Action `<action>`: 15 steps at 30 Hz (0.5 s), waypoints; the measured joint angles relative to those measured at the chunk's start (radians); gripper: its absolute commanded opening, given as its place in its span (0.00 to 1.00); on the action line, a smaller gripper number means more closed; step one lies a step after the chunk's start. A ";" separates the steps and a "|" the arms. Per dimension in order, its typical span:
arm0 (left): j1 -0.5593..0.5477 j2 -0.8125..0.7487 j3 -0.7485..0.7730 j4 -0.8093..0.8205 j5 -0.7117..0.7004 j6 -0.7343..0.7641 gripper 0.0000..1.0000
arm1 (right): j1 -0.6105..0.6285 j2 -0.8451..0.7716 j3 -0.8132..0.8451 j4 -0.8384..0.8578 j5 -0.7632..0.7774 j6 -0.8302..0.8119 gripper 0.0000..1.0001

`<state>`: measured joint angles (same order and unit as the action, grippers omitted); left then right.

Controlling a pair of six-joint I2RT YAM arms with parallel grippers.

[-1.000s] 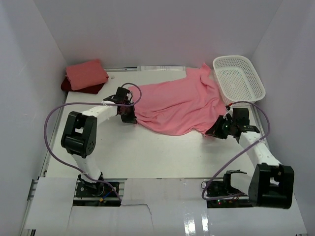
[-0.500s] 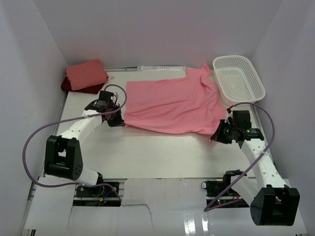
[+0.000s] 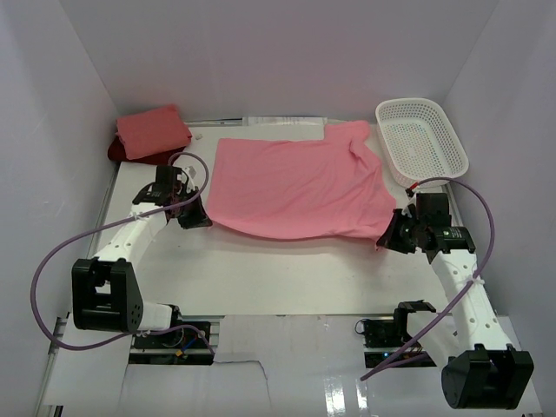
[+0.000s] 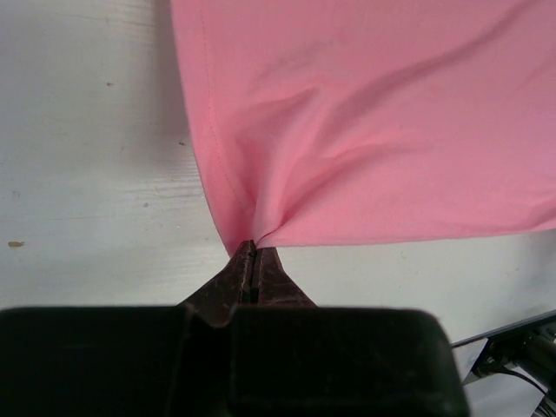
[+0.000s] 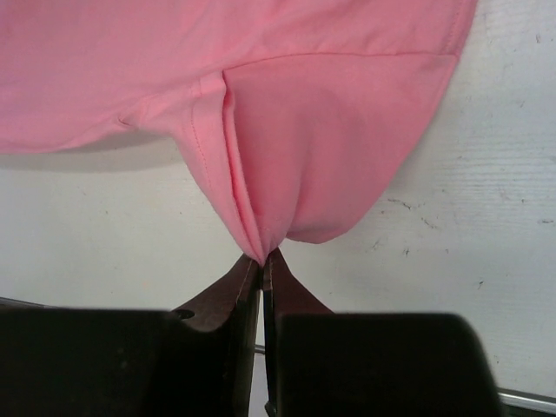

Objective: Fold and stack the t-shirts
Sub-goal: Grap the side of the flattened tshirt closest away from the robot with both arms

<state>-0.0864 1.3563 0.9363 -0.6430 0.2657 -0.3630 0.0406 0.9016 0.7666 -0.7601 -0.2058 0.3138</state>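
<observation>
A rose pink t-shirt [image 3: 295, 187] is stretched across the middle of the table, held at both near corners. My left gripper [image 3: 201, 217] is shut on its near left hem corner [image 4: 248, 234], the cloth pinched between the fingertips. On the right, my right gripper [image 3: 388, 234] is shut on the near right corner [image 5: 265, 248], where the hem bunches into folds. A folded salmon pink t-shirt [image 3: 152, 130] lies on a folded dark red t-shirt [image 3: 130, 155] at the far left corner.
A white mesh basket [image 3: 421, 137] stands at the far right corner, close to the pink shirt's sleeve. White walls enclose the table on three sides. Purple cables loop from both arms.
Both grippers have moved apart, the left one leftward and the right one rightward and nearer, pulling the rose pink shirt from a bunched shape into a flatter, wider spread.
</observation>
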 measured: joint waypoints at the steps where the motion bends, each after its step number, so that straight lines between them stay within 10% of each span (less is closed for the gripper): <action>1: 0.000 0.000 -0.005 0.000 0.013 0.002 0.00 | 0.000 -0.013 -0.004 -0.011 0.000 0.000 0.08; 15: 0.000 0.007 -0.040 -0.016 0.050 0.014 0.00 | 0.034 -0.058 -0.035 -0.124 0.006 0.007 0.08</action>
<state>-0.0864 1.3636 0.8959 -0.6590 0.3157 -0.3485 0.0750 0.8440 0.7311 -0.8841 -0.1997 0.3210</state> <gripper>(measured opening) 0.006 0.081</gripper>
